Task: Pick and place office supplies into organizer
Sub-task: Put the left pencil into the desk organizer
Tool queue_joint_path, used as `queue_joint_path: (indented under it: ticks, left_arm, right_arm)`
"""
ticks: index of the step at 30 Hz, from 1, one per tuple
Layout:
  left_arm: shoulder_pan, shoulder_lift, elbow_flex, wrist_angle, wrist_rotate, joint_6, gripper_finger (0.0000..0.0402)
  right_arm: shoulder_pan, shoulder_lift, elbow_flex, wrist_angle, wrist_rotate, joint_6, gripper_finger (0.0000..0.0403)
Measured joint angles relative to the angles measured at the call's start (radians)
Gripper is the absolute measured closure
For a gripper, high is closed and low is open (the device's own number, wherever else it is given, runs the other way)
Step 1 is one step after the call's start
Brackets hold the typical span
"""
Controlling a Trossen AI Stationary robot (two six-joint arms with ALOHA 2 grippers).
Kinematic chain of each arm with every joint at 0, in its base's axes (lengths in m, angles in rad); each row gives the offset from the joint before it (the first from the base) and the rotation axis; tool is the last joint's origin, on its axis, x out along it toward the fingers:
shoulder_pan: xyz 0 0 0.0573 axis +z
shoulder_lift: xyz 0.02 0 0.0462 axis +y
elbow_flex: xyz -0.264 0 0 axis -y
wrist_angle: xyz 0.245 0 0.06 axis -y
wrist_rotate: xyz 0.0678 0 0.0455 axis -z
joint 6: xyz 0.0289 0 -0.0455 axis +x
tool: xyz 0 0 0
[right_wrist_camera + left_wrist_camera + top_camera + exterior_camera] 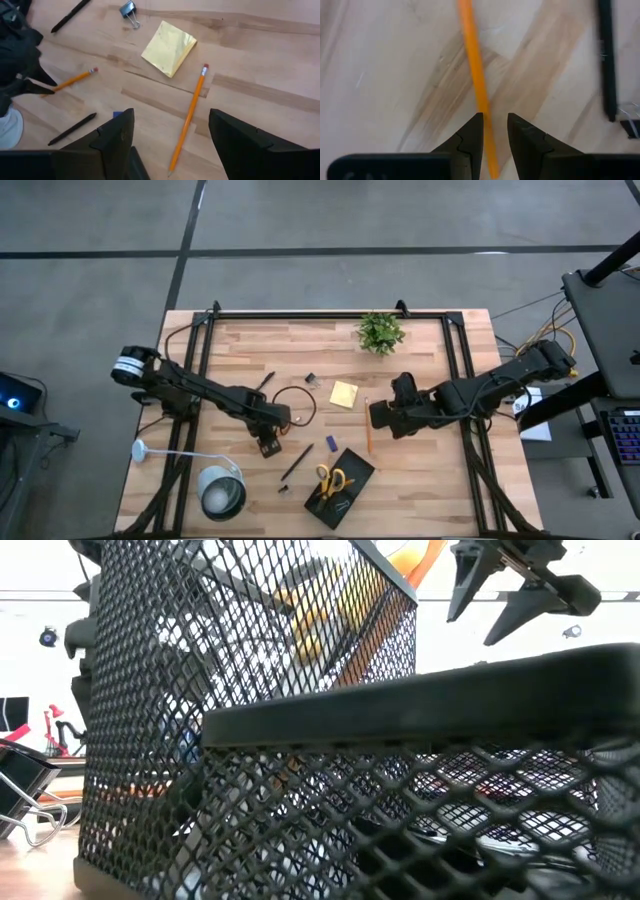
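My left gripper (496, 120) points down at the table, left of the organizer (340, 487). Its fingers stand narrowly apart on either side of an orange pencil (476, 75), which lies on the wood. My right gripper (171, 117) hangs open and holds nothing, above a second orange pencil (190, 115) beside the yellow sticky-note pad (169, 47). The black mesh organizer holds the yellow-handled scissors (333, 478). A black pen (296, 463), a blue piece (331, 444) and a binder clip (128, 10) lie loose on the table. My left gripper comes from above with its fingers (472, 135) across the orange pencil's shaft (487, 117), one on each side. The pencil lies flat on the table and does not fill the gap. Whether a finger touches it I cannot tell.
A small green plant (380, 332) stands at the far edge. A round silver-white lamp (222, 492) sits near the front left. Another black pen (265, 381) lies behind the left arm. A binder clip (30, 800) lies left of the organizer's mesh wall (250, 790).
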Motion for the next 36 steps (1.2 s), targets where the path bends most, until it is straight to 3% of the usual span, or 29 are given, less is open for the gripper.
queue_joint_path:
  ticks: [10,27,36]
  left_arm:
    - [-0.001,0.019,0.01,0.022,0.023,-0.027,0.0329]
    - [-0.087,0.08,0.022,0.039,-0.131,-0.029,0.033]
    - [-0.124,0.14,0.028,0.049,-0.128,-0.022,0.0348]
  right_arm:
    - [0.0,0.002,0.0,-0.001,-0.006,0.005,0.0163]
    - [-0.003,0.002,0.0,-0.001,-0.031,0.036,0.0167]
    - [-0.002,0.002,0.0,0.0,-0.027,0.03,0.0167]
